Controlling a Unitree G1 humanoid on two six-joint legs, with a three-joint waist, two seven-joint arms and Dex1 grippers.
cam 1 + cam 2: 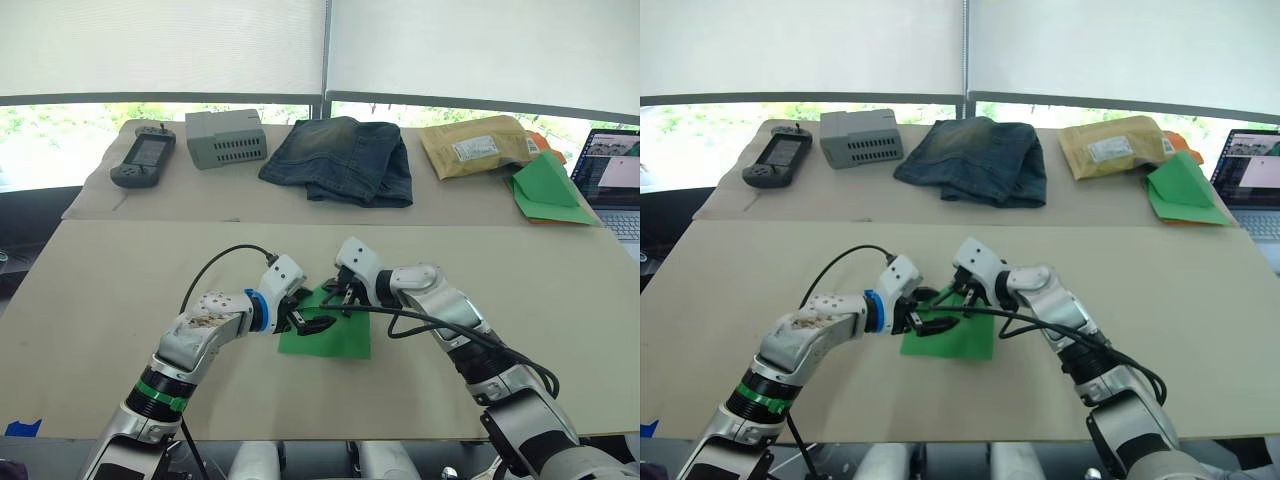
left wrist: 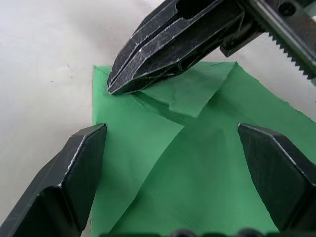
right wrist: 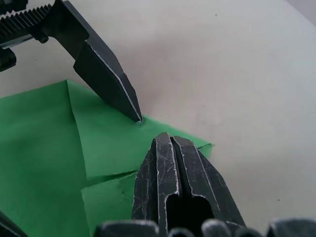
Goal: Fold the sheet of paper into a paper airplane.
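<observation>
The bright green sheet of paper lies flat on the beige table, near the front middle. Its far corners are folded in as flaps that meet along a centre crease. My left gripper hovers open over the sheet's left part, one finger touching the far edge. My right gripper is shut, its closed fingertips pressing down on the folded flap at the far edge. In the right wrist view the shut fingers cover part of that flap.
On the far table lie a handheld device, a grey box, folded jeans, a padded envelope and a bigger green triangular paper with orange edge. A laptop is at the far right.
</observation>
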